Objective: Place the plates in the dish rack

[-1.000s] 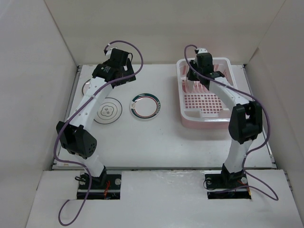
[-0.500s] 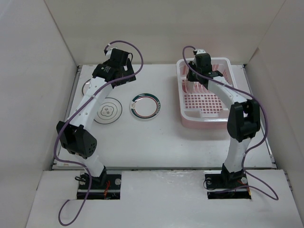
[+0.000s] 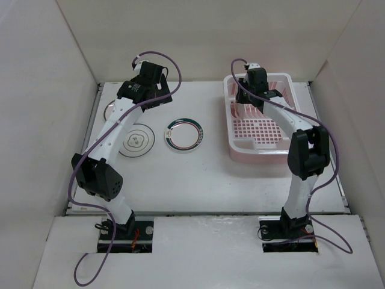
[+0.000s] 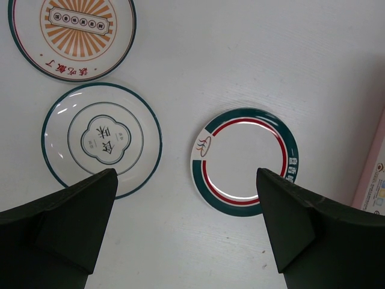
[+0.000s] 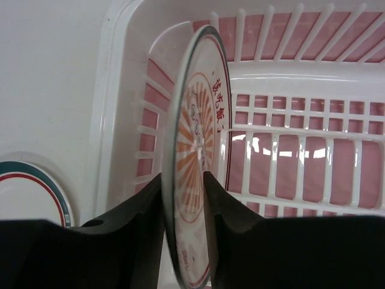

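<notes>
My right gripper (image 5: pixel 183 180) is opening around a white plate with an orange sunburst centre (image 5: pixel 195 150). It is letting go of the plate on edge in the far left corner of the pink dish rack (image 5: pixel 301 156), beside the white prongs. In the top view the right gripper (image 3: pixel 252 90) is over the rack (image 3: pixel 260 147). My left gripper (image 4: pixel 185 198) is open and empty, high above the table. Below it lie three plates: another orange sunburst plate (image 4: pixel 72 33), a thin teal-rimmed plate (image 4: pixel 102 138) and a plate with a teal and red ring (image 4: pixel 245 161).
In the top view the ringed plate (image 3: pixel 184 133) and the plate with rings (image 3: pixel 136 139) lie mid-table. A third plate (image 3: pixel 110 111) is partly hidden by my left arm. White walls enclose the table on three sides. The rack's pink edge (image 4: pixel 374 180) is right of the plates.
My right gripper has started to open around the plate. The left arm and the table plates have not moved.
</notes>
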You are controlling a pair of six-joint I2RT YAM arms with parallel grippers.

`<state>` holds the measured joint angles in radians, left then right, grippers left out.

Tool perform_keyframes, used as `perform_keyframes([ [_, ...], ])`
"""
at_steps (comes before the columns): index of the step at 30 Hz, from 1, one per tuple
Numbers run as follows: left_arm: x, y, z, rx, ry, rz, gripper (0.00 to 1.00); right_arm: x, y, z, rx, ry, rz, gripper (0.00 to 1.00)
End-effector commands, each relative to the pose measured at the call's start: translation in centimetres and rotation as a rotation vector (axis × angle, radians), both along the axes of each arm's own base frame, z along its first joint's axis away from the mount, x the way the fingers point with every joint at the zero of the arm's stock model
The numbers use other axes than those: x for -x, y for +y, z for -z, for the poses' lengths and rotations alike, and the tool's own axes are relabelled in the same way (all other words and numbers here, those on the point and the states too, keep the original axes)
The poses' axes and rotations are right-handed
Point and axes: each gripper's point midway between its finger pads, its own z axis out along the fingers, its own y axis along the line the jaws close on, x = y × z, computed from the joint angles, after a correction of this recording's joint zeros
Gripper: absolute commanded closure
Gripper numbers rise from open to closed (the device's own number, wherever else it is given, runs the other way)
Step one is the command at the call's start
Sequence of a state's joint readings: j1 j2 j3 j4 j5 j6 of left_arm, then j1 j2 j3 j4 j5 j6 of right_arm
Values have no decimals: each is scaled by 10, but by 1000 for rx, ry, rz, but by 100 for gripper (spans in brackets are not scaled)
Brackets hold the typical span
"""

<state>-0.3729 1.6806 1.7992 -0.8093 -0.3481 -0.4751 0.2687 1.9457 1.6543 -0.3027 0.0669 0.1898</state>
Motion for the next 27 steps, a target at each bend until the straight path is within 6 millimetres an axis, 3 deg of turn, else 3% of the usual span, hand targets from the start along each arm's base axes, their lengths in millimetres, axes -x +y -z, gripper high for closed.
perform_keyframes([
  [1, -3, 0, -6, -5, -26, 5, 0, -10, 4, -15, -9, -58, -8, 64],
  [7, -1, 5, -3, -8, -18, -4, 0, -9, 6, -15, -14, -57, -16, 57],
  [12, 0, 4, -4, 1, -24, 2, 0, -8, 5, -26, -19, -76, -16, 48],
  [24, 3, 6, 1, 13, -17, 6, 0, 7, 4, -55, -58, -111, -10, 37],
  [25, 3, 6, 1, 13, -17, 6, 0, 7, 4, -55, -58, -111, -10, 32],
  [27, 3, 6, 1, 13, -17, 6, 0, 9, 6, -62, -68, -121, -23, 30],
])
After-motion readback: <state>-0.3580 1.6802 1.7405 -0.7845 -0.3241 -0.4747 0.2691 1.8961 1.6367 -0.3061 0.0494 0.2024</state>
